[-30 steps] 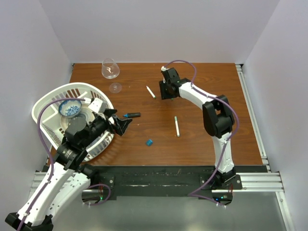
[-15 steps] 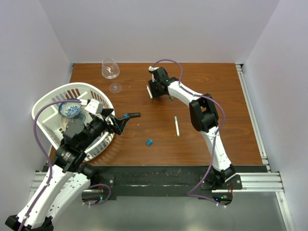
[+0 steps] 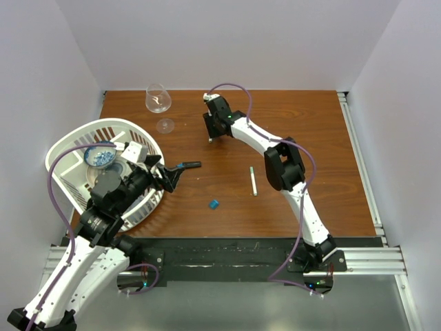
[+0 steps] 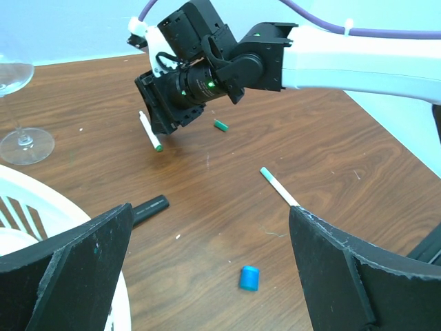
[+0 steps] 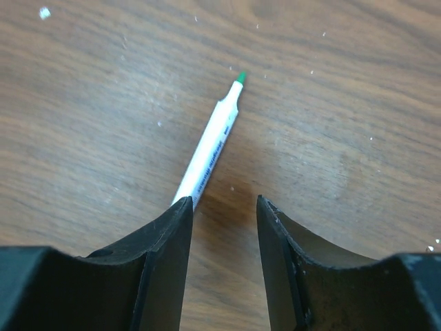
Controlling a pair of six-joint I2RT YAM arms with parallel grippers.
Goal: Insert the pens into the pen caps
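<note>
Moved leftward, the right gripper (image 5: 222, 207) stands narrowly parted, empty, beside a slim white green-tipped pen (image 5: 210, 148) on grained tabletop (image 5: 344, 103); left gripper (image 4: 210, 221) wide, empty.

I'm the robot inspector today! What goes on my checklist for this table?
Surface: brown wooden table, a few white specks.
Job's things: far pen, white and uncapped; near pen, white and capped; dark marker, uncapped; green cap and blue cap, both lying loose.
Clutter: wine glass; white basket holding a blue bowl.
Grippers: left pincer open, empty. Right pincer open at one end of the far pen, not gripping.
Cables: purple cable on the right arm, another on the left, no tangles seen.
Surroundings: plain white walls.
</note>
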